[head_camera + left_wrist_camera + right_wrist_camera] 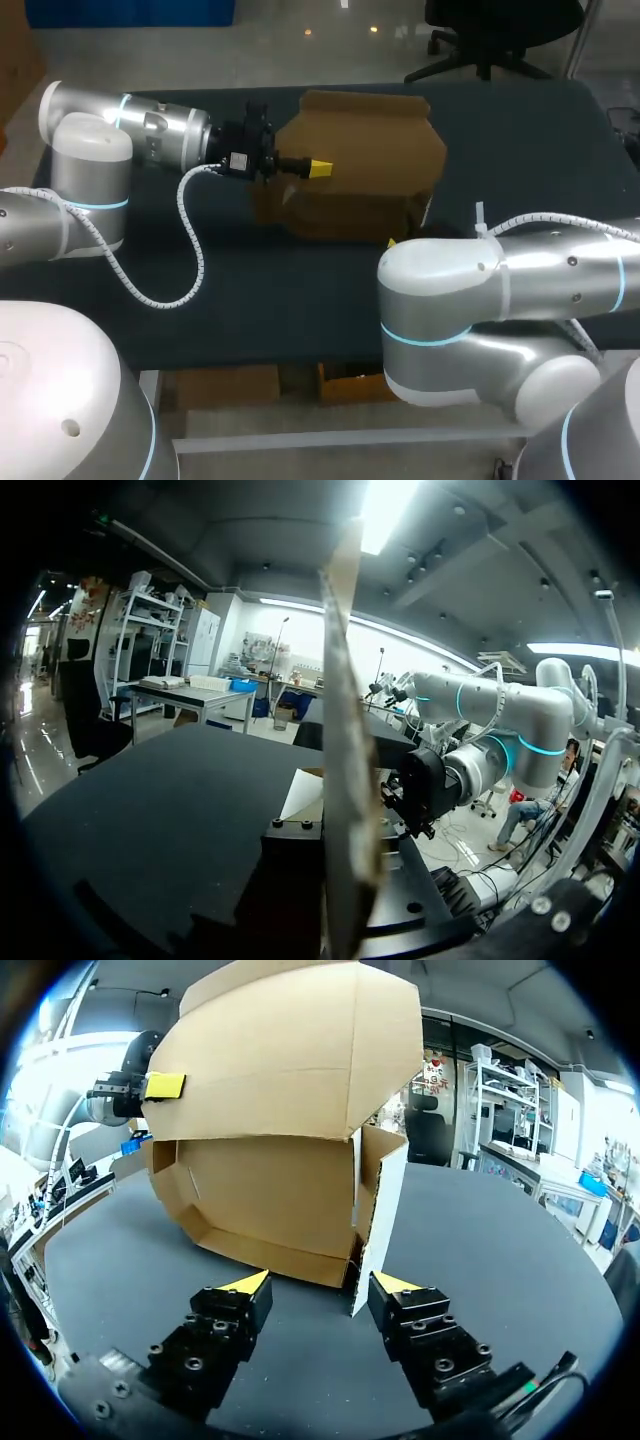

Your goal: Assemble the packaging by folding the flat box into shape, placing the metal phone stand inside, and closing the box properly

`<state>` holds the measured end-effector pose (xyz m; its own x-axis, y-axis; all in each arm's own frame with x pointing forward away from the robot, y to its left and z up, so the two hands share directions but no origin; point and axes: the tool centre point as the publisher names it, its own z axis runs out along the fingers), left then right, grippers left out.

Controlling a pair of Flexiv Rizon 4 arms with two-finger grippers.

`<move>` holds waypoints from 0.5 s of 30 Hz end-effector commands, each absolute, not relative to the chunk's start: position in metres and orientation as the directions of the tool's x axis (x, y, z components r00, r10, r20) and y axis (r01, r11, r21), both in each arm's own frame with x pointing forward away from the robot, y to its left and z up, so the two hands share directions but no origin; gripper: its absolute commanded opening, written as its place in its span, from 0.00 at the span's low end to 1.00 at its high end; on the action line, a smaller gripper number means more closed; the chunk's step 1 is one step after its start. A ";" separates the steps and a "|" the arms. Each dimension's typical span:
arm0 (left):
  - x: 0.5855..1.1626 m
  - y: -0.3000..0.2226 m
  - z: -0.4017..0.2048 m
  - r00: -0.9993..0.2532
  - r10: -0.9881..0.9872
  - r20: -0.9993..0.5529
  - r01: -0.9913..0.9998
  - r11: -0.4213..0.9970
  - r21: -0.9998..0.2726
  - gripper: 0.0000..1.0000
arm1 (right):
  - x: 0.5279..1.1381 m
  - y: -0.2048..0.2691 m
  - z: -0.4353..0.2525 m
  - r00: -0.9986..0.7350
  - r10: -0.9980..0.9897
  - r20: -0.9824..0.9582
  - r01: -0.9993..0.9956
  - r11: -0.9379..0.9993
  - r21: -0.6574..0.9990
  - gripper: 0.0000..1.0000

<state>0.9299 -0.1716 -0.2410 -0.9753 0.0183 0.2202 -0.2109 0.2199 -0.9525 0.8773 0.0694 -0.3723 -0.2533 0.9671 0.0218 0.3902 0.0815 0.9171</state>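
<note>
The brown box (360, 150) stands near the middle of the dark table (200, 270). It is partly puffed up into shape, but not all the way. Its sides lean and bulge, and its front is open. One side flap (378, 1220) sticks out toward the right gripper (322, 1285). The left gripper (318, 168) pinches the top panel of the box, and the thin card runs between its fingers. The right gripper sits low, just in front of the box, with its fingers spread wide and nothing in them. I cannot see the metal phone stand anywhere. I think the folding is only half done. Putting the stand in and closing the box are not yet done.
</note>
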 end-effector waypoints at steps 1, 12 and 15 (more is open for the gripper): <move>0.931 -0.172 -0.243 -0.975 0.021 0.221 -0.211 0.220 -0.952 0.00 | 0.867 0.053 -0.363 -0.299 0.953 0.047 0.398 0.080 0.914 0.59; 0.931 -0.172 -0.243 -0.975 0.021 0.221 -0.211 0.220 -0.952 0.00 | 0.848 0.028 -0.356 -0.409 0.911 0.048 0.414 0.138 0.900 0.59; 0.931 -0.172 -0.243 -0.975 0.021 0.221 -0.211 0.220 -0.952 0.00 | 0.845 0.021 -0.357 -0.438 0.898 0.048 0.413 0.154 0.897 0.59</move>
